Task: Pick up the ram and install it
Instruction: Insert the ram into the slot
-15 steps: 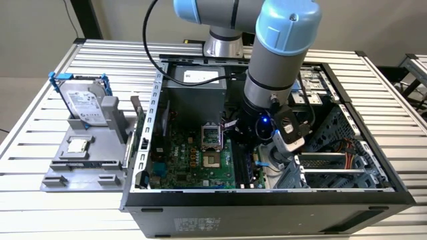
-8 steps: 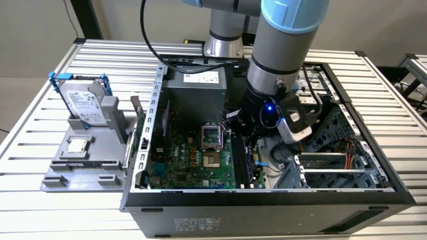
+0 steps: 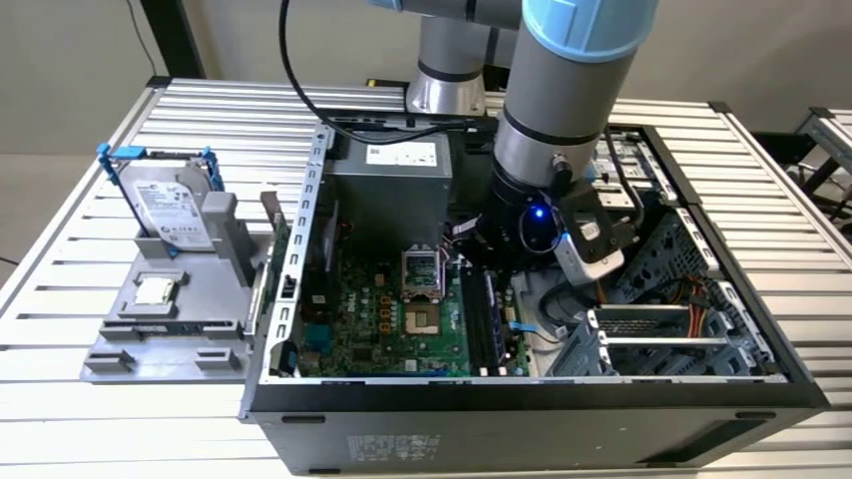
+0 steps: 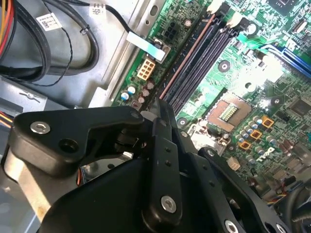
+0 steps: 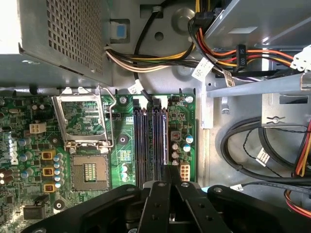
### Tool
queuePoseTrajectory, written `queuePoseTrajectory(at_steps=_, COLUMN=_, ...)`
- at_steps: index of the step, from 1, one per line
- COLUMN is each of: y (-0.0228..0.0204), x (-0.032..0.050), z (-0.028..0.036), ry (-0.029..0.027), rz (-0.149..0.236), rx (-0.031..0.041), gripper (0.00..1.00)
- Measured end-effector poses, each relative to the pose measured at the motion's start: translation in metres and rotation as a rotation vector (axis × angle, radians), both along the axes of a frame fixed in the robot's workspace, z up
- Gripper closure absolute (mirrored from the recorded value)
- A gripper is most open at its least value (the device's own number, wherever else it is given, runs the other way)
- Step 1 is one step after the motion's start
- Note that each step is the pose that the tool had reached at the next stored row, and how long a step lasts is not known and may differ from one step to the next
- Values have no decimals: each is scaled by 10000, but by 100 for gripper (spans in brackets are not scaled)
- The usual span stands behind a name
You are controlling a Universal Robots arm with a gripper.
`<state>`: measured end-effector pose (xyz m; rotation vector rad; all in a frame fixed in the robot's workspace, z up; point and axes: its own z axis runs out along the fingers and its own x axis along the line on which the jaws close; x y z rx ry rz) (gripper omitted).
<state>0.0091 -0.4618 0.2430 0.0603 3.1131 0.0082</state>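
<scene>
- A desk (image 3: 94, 419) of ribbed silver metal slats carries the work; behind it are a plain pale wall and floor.
- An open black computer case (image 3: 533, 424) lies on its side across the middle of the desk. A grey plastic tray (image 3: 147, 349) sits toward the desk's edge at the exterior view's left.
- On the tray, a silver hard drive with a white label (image 3: 174, 205) stands in a blue frame, with a small square silver chip (image 3: 156, 290) beside it.
- The grey and light-blue robot arm (image 3: 560, 100) reaches down into the case above the green motherboard (image 3: 386, 319).
- The ram (image 4: 187, 57), a thin stick seen edge-on with a reddish-brown top edge, stands along the outermost of the long black slots (image 5: 150, 141).
- The black metal claw (image 4: 160, 104) has its fingers drawn together, tips right at the ram's near end. Whether they pinch it, I cannot tell.
- A perforated grey metal box (image 5: 68, 34) and bundled coloured cables (image 5: 228, 53) lie beyond the slots.
</scene>
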Motion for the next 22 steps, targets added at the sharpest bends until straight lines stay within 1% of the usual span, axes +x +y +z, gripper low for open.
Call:
queuePoseTrajectory(at_steps=17, y=0, x=-2, z=0, ry=0, rz=15, rx=1, gripper=100)
queuePoseTrajectory(at_steps=18, y=0, x=-2, z=0, ry=0, rz=70, rx=0, gripper=100)
queuePoseTrajectory(at_steps=22, y=0, x=-3, z=0, ry=0, rz=488, rx=0, gripper=100)
